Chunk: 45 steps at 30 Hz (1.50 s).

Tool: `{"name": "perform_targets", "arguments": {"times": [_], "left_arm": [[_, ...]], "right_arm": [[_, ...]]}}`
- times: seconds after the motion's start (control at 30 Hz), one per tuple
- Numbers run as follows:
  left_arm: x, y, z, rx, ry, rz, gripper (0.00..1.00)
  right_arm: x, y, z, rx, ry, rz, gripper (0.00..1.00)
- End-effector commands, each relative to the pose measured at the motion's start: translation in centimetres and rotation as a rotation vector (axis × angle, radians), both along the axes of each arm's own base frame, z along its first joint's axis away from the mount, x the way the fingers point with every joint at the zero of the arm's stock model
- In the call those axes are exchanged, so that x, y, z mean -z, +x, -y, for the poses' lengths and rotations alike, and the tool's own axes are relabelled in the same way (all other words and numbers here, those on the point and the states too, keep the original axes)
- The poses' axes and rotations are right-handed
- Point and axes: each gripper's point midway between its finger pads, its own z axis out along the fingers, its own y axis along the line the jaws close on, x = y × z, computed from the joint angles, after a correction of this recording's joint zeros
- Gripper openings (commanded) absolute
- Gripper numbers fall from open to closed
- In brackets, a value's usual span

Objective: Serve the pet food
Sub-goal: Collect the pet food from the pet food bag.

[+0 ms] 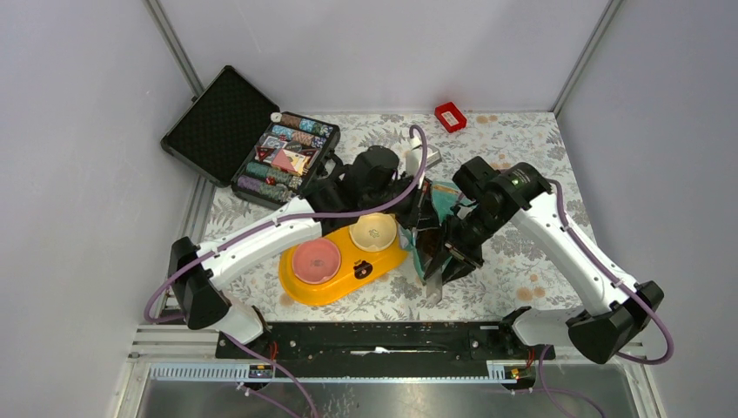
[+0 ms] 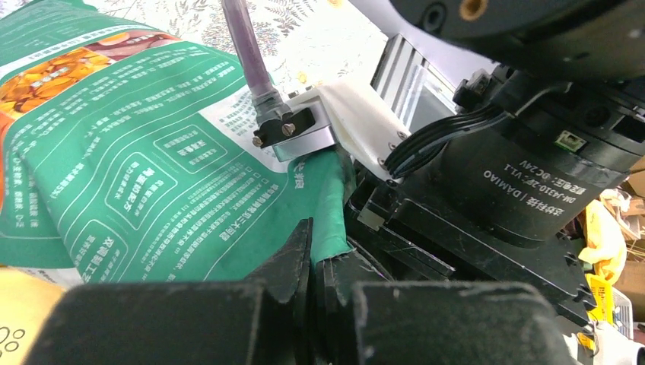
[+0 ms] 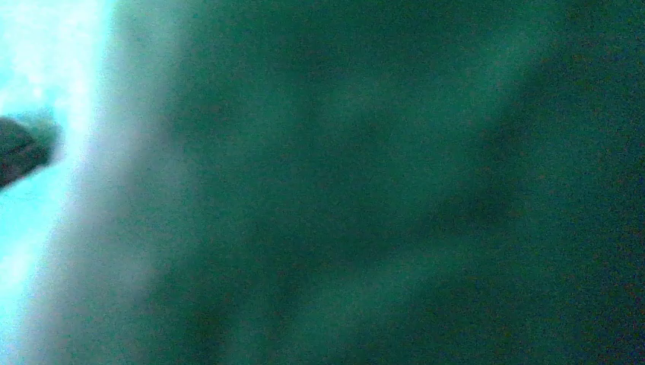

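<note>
The teal-and-white pouch point(image 1: 439, 198) is held up between my two grippers, just right of the yellow feeder point(image 1: 335, 287). My left gripper point(image 1: 417, 207) is shut on a folded edge of the pouch point(image 2: 137, 152); in the left wrist view its black fingers point(image 2: 297, 251) pinch the teal film with no gap. My right gripper point(image 1: 454, 249) is closed on the pouch's lower side. The right wrist view is filled with blurred teal pouch point(image 3: 342, 190), so its fingers are hidden there. The pet food itself is hidden. The feeder's pink bowl point(image 1: 315, 259) and cream bowl point(image 1: 372, 232) show no pellets.
An open black case of poker chips point(image 1: 261, 144) lies at the back left. A small red box point(image 1: 450, 116) sits by the back wall. The floral tablecloth point(image 1: 522, 261) covers the table. The right arm's motor housing point(image 2: 517, 175) crowds the left wrist view.
</note>
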Motion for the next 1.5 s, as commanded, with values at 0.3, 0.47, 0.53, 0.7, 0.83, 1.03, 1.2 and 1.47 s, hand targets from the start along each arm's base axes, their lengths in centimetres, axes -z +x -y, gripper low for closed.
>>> {"name": "perform_targets", "arguments": {"times": [0.3, 0.47, 0.53, 0.7, 0.83, 1.03, 1.2, 1.47], "left_arm": [[-16.1, -3.3, -1.7, 0.080, -0.457, 0.227, 0.00], [-16.3, -3.4, -1.6, 0.087, -0.469, 0.219, 0.00], [-16.3, -3.5, -1.3, 0.092, -0.475, 0.206, 0.00], [-15.9, -4.0, -0.2, 0.123, -0.467, 0.169, 0.00], [-16.0, -4.1, 0.2, 0.130, -0.484, 0.167, 0.00], [-16.0, -3.8, 0.4, 0.123, -0.479, 0.165, 0.00], [-15.5, -3.5, 0.7, 0.114, -0.469, 0.153, 0.00], [-14.6, -2.1, 2.1, 0.072, -0.443, 0.115, 0.00]], "right_arm": [[5.4, 5.2, 1.2, 0.046, -0.184, 0.061, 0.00], [5.5, 7.3, 3.9, 0.071, -0.347, 0.222, 0.00], [5.6, 7.7, 4.0, 0.081, -0.352, 0.248, 0.00], [7.1, 8.3, 4.3, 0.108, -0.381, 0.275, 0.00], [8.8, 8.9, 4.7, 0.085, -0.423, 0.283, 0.00], [10.1, 11.4, 5.7, 0.023, -0.506, 0.368, 0.00], [8.2, 14.0, 6.7, -0.029, -0.524, 0.574, 0.00], [6.7, 14.6, 6.3, -0.038, -0.368, 0.859, 0.00]]}}
